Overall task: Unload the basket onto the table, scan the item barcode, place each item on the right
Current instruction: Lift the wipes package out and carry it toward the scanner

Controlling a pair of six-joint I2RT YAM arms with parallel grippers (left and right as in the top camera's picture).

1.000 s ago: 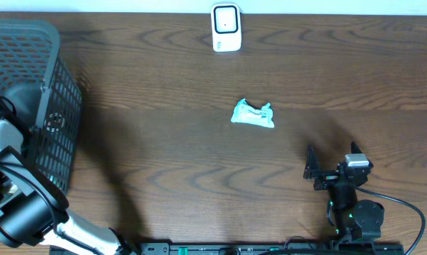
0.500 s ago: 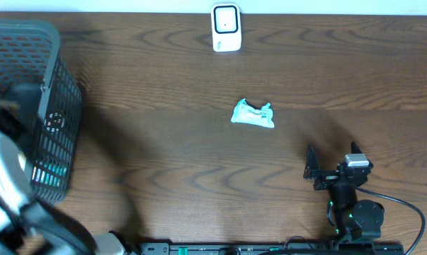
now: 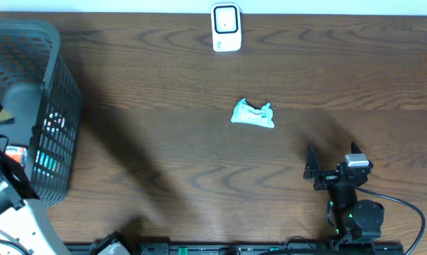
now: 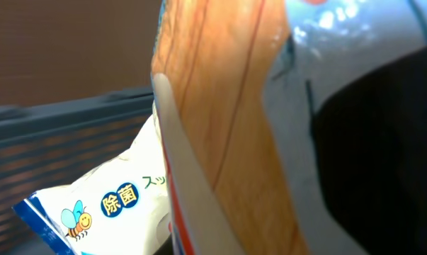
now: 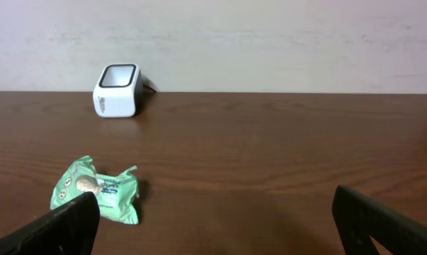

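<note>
Dark brown wood-grain table (image 3: 171, 177) is filling nearly the whole overhead view, matte, with soft shadows lying across its left half. A pale plain wall (image 5: 270, 42) is running along the table's far edge. A grey plastic mesh basket (image 3: 57, 127) is sitting at the far left of the table, its slatted side facing the middle. The left arm (image 3: 15, 219) is reaching in from the bottom-left corner, blurred, its end sitting at the basket. The left gripper (image 3: 4, 138) is clamping nearly closed on a white packet (image 4: 227, 127), glossy with blue print. The packet is filling the left wrist view, right up against a dark finger, with the basket wall behind it. Blue print and a bee logo (image 4: 114, 205) are showing on the packet.

The right arm (image 3: 355, 212) is sitting near the front edge on the right, a black cable (image 3: 404, 212) looping off its base. The right gripper (image 3: 311, 166) is standing released, jaws spread wide and holding nothing, pointing across the table. A black rail (image 3: 234, 249) is running along the front edge. The white scanner (image 3: 226, 28) is standing upright at the far edge, centre. A crumpled green packet (image 3: 253, 114) is lying flat mid-table, well apart from the scanner, the basket and both grippers.
</note>
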